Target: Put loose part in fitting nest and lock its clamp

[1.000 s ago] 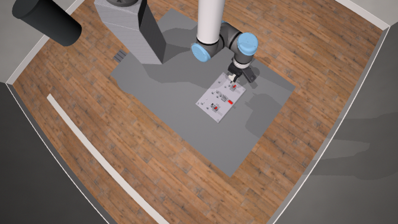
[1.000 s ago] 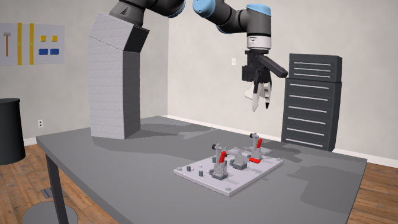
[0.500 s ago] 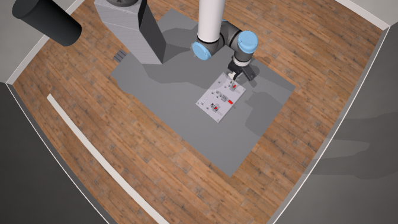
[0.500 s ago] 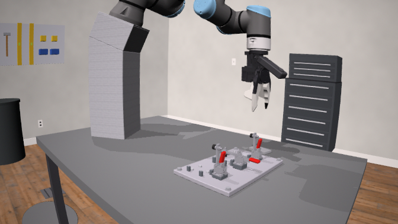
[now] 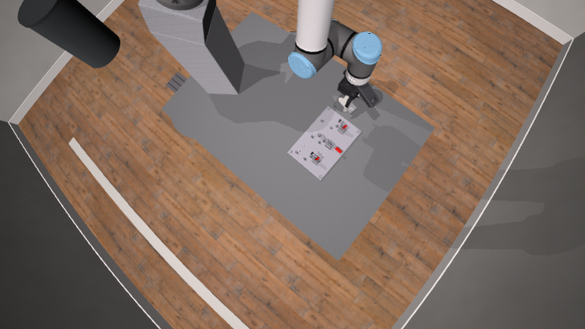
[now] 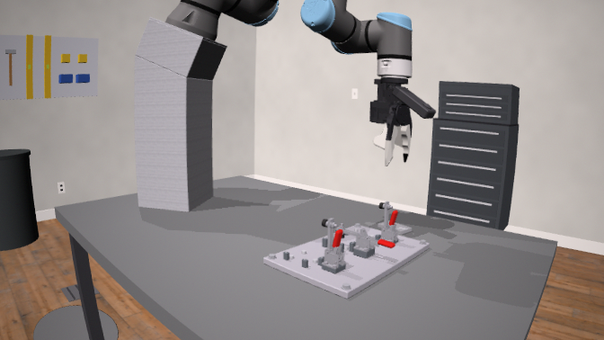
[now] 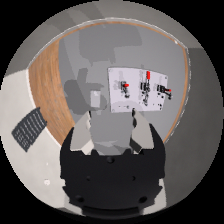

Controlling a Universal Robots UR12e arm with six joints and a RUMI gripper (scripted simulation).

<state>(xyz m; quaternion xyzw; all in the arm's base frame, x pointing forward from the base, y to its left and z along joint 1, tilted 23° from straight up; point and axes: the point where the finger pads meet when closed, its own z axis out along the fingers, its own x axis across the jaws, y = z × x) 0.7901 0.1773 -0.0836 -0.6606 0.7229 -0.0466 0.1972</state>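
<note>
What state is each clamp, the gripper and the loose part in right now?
Gripper: open, empty, raised high above the fixture plate.
Near clamp handle: upright, unlocked.
Middle clamp handle: lying flat, looks locked.
Far clamp handle: upright, unlocked.
Loose part: seems to lie behind the plate; too small to confirm.

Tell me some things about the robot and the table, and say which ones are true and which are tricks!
1. The tool hangs high above the table. True.
2. The tool is squeezing a part. False: its fingers are apart with nothing between them.
3. All three red clamp handles stand up. False: two stand up, but the middle one lies flat.
4. The fixture plate lies on the table. True.
5. A drawer cabinet stands by the wall. True.
</note>
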